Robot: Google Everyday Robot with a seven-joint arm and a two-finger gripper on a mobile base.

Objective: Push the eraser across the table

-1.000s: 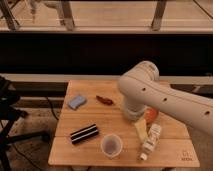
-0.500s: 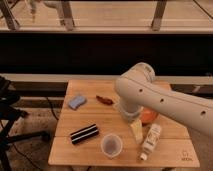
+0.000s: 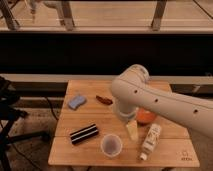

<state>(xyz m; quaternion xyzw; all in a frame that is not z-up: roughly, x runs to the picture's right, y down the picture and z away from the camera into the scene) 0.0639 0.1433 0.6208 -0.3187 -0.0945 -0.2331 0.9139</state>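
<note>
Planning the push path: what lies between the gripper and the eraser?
In the camera view, bare table between gripper and eraser; the cup stands just in front of that stretch.

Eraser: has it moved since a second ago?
No. The eraser still lies just left of the cup; the gripper hangs right of the cup.

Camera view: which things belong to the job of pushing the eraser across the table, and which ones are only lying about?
For the job: eraser; table; tool, high over the table near the cup, apart from the eraser.

Lying about: blue pad; small red thing; cup; white bottle; orange thing.
</note>
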